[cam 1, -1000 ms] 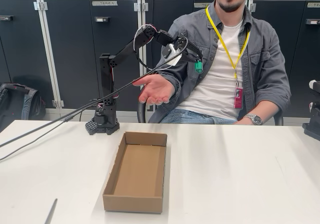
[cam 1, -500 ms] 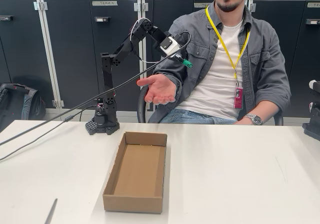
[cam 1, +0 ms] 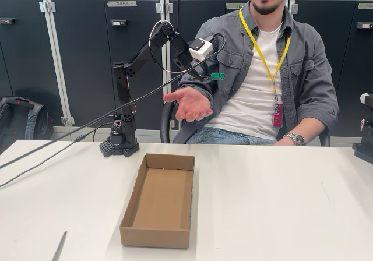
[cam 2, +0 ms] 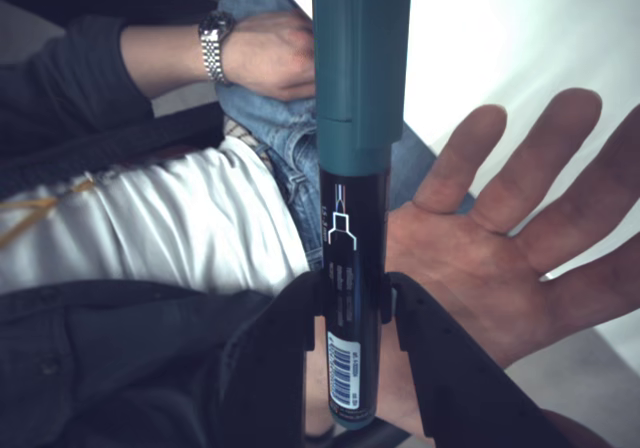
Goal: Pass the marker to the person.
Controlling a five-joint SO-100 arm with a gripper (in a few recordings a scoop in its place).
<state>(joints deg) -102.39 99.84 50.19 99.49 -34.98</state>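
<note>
White and mostly bare, the table (cam 1: pixel 262 203) fills the foreground of the fixed view, and nearest us on it sits an open cardboard box (cam 1: pixel 158 200) with nothing inside, with a thin grey stick (cam 1: pixel 59 246) at the lower left edge. Behind the box we see the base of the black arm (cam 1: pixel 119 98), which reaches up and to the right over the table's far edge. At its end the claw (cam 1: pixel 201 74) is clamped on the marker (cam 1: pixel 211 75), which lies roughly level, green cap pointing right. In the wrist view we see the claw (cam 2: pixel 352 298) pinching the dark labelled barrel of the marker (cam 2: pixel 355 218) low down, near its tail end, leaving the whole capped half free. Just below the marker the person (cam 1: pixel 274 69) holds an upturned open hand (cam 1: pixel 187 103), not touching it as far as we can tell; the wrist view shows this hand (cam 2: pixel 500 258) spread beneath the barrel. We judge the marker light, stiff and smooth, so it could slide or pivot in a grip this close to its end. For the handover, the free cap end or mid-barrel looks the natural place to take hold. Dark cabinets (cam 1: pixel 81 57) close the room behind.
</note>
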